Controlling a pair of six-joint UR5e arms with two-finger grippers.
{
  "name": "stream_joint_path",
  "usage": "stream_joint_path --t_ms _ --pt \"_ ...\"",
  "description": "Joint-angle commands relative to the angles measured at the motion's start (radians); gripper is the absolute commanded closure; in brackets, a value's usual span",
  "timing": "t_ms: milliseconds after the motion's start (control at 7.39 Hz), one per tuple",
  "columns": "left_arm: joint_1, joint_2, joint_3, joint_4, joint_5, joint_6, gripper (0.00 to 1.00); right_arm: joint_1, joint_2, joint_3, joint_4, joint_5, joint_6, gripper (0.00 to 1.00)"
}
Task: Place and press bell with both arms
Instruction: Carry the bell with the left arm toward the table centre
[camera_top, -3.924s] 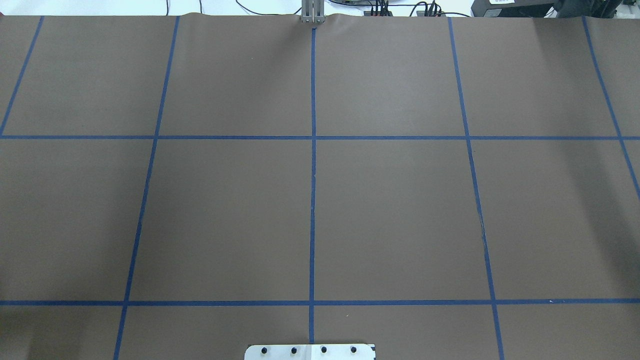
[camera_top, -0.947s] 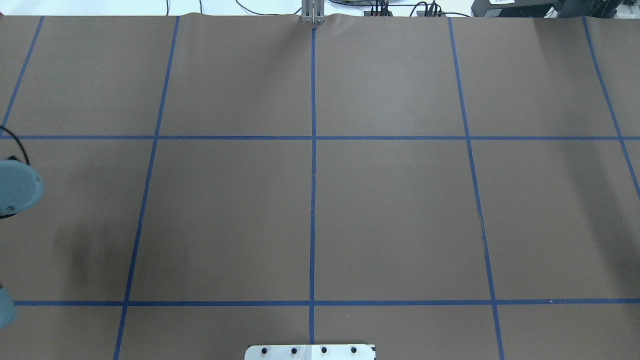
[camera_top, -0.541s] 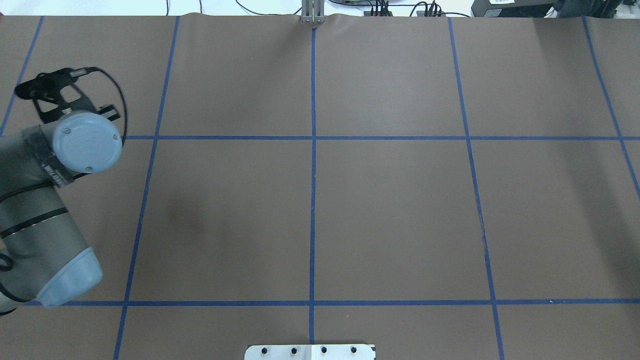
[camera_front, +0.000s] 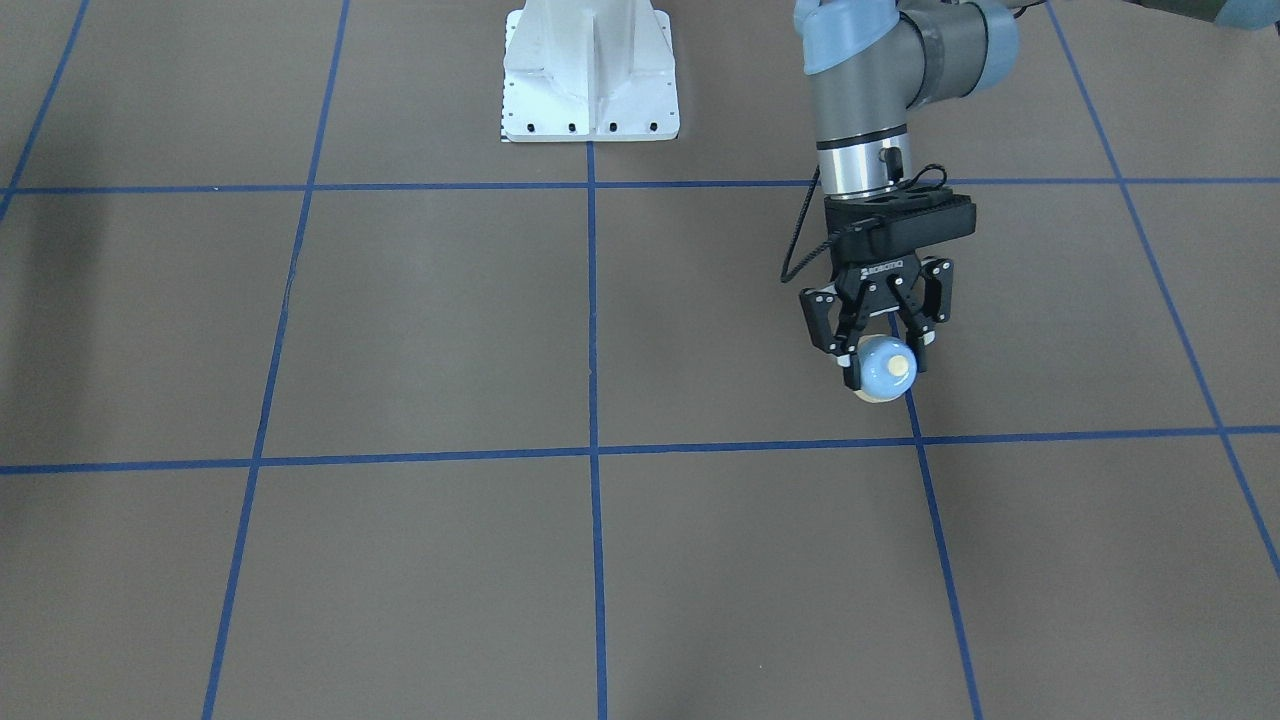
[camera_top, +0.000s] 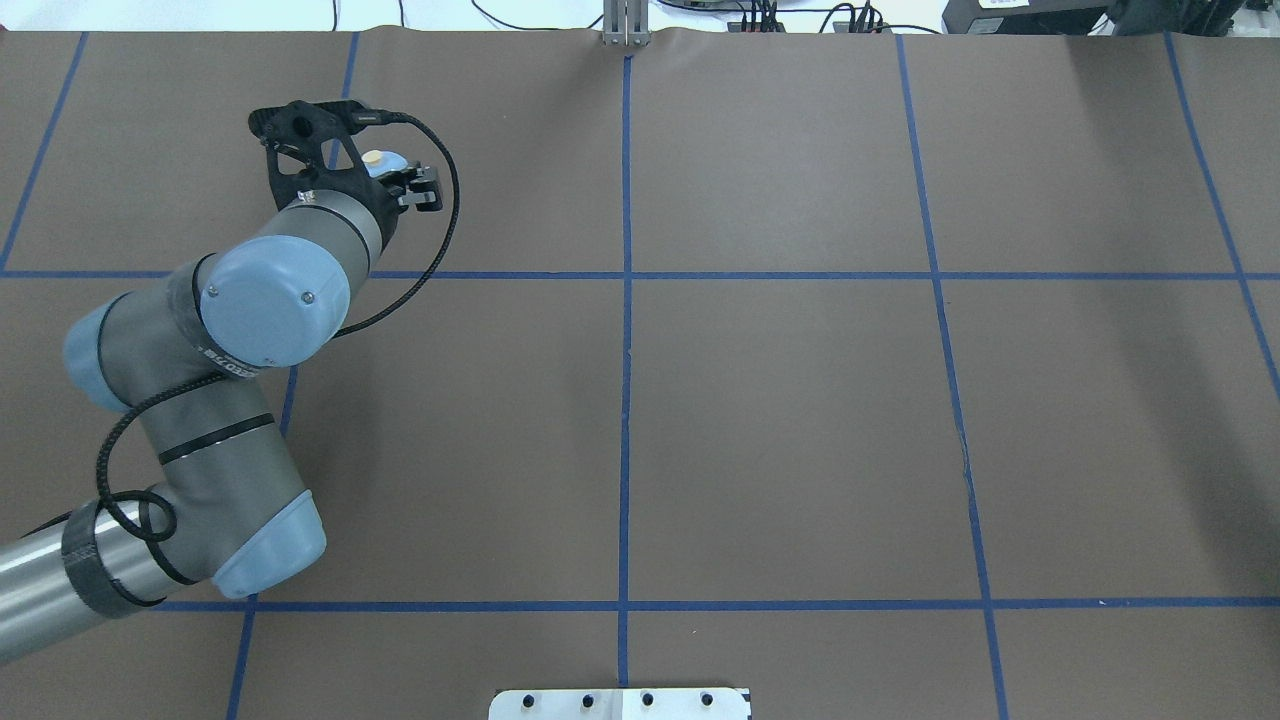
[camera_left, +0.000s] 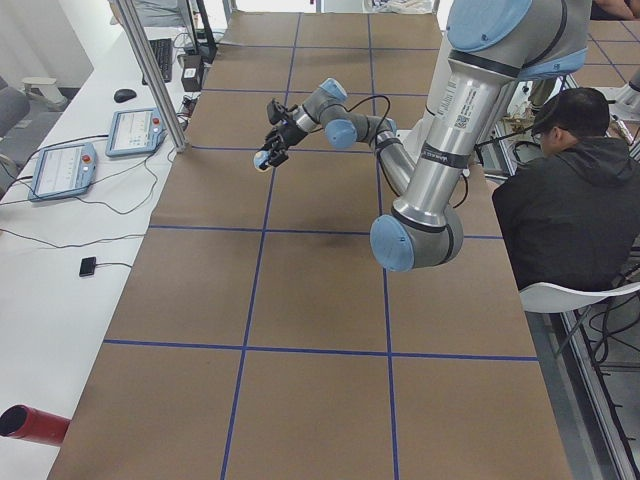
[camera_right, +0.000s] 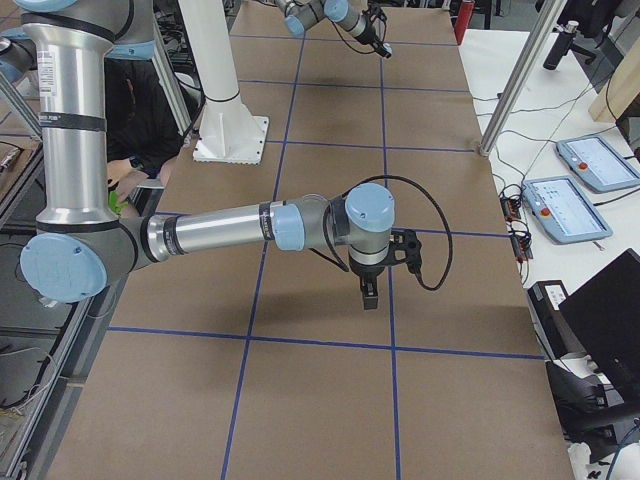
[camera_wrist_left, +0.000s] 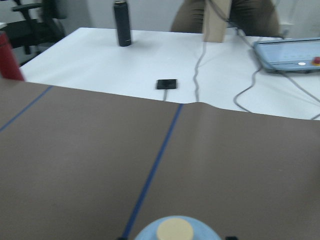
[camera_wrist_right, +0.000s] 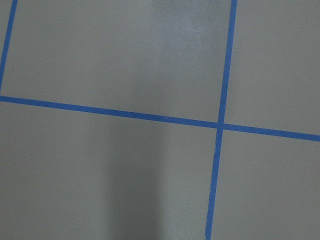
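My left gripper is shut on the bell, a light-blue dome with a cream button on top. It holds the bell well above the brown table cover, button up, over a blue tape line. In the overhead view the left gripper and the bell are at the far left of the table. The bell's top shows at the bottom edge of the left wrist view. My right gripper shows only in the exterior right view, pointing down over the table. It is open.
The white pedestal base stands at the robot's side of the table. A blue tape grid divides the brown cover. A seated person, control tablets, a metal post and a red cylinder are along the table's edges.
The overhead view held no arm at first. My left arm has swept in from the left edge and moved forward and rightward, carrying the bell to the far-left cell.
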Motion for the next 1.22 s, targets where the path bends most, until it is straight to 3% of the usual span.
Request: stream_joint_path --t_ms 0,135,406,1082 --pt "0.042 -0.101 0.112 -0.161 -0.006 0.142 1.0 -0.002 -0.007 0.001 0.004 0.003 -0.002 0.01" --pt "0.071 -0.149 0.18 -0.222 -0.01 0.162 1.0 -0.002 -0.007 0.006 0.002 0.013 0.001 0.01" --pt "0.111 -0.261 0.438 -0.365 -0.004 0.187 1.0 -0.002 -0.006 0.006 0.004 0.036 0.006 0.01" --pt "0.139 -0.312 0.518 -0.375 -0.069 0.233 1.0 -0.004 -0.004 0.006 0.002 0.037 0.006 0.01"
